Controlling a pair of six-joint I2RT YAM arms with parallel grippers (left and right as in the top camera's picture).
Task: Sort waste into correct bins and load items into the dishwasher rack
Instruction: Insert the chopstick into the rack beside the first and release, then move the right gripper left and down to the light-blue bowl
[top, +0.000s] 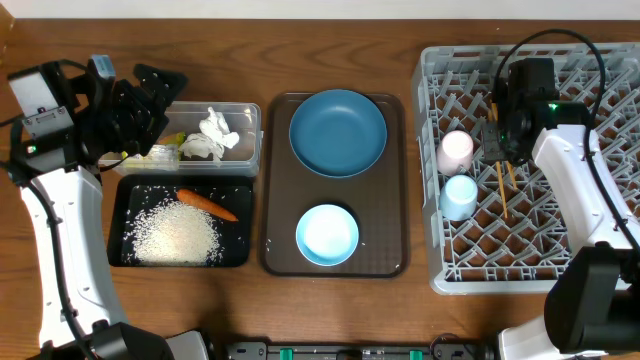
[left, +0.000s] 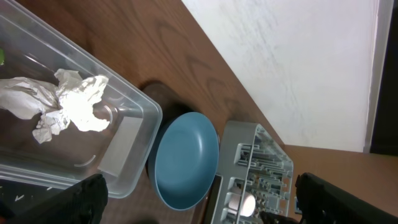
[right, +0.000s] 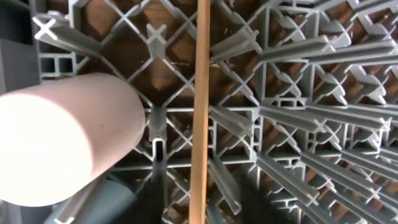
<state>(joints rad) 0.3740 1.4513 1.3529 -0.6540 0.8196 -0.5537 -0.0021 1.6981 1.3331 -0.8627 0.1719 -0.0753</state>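
Observation:
The grey dishwasher rack holds a pink cup, a light blue cup and two wooden chopsticks. My right gripper hangs low over the chopsticks. In the right wrist view one chopstick lies on the lattice between my blurred dark fingers, which stand apart from it, beside the pink cup. My left gripper is wide open above the clear bin, which holds a white tissue and a wrapper. Rice and a carrot lie in the black bin.
A dark brown tray between the bins and the rack carries the dark blue plate and the light blue bowl. The left wrist view shows the tissue, the plate and the rack.

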